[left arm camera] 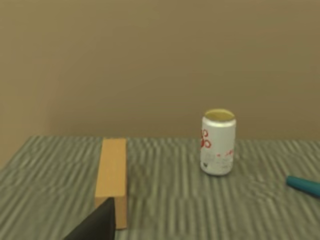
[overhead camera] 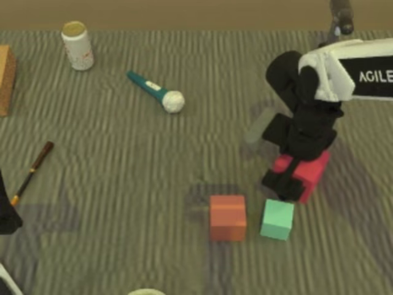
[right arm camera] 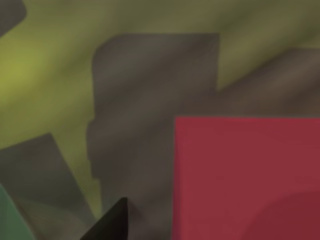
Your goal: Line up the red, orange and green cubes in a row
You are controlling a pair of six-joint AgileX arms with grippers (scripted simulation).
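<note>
**Inspector:** State the position of your right gripper.

**Arm:** My right gripper (overhead camera: 293, 174) is down over the red cube (overhead camera: 312, 172), right of the desk's (overhead camera: 123, 184) centre. The jaws sit around the cube, though I cannot tell whether they are pinching it (my own black housing covers the contact in the top view).

**Inspector:** And the other cubes?

**Arm:** The orange cube (overhead camera: 228, 217) and the green cube (overhead camera: 277, 219) stand side by side nearer the front edge, a small gap between them. The red cube lies just behind and right of the green one, out of their line.

**Inspector:** Left arm?

**Arm:** Parked at the desk's left front corner; its jaws I cannot judge.

**Inspector:** Other items?

**Arm:** A can (overhead camera: 77, 46), a cork block (overhead camera: 5, 78), a microphone (overhead camera: 156, 92) and a brush (overhead camera: 32, 173), all well apart from the cubes.
</note>
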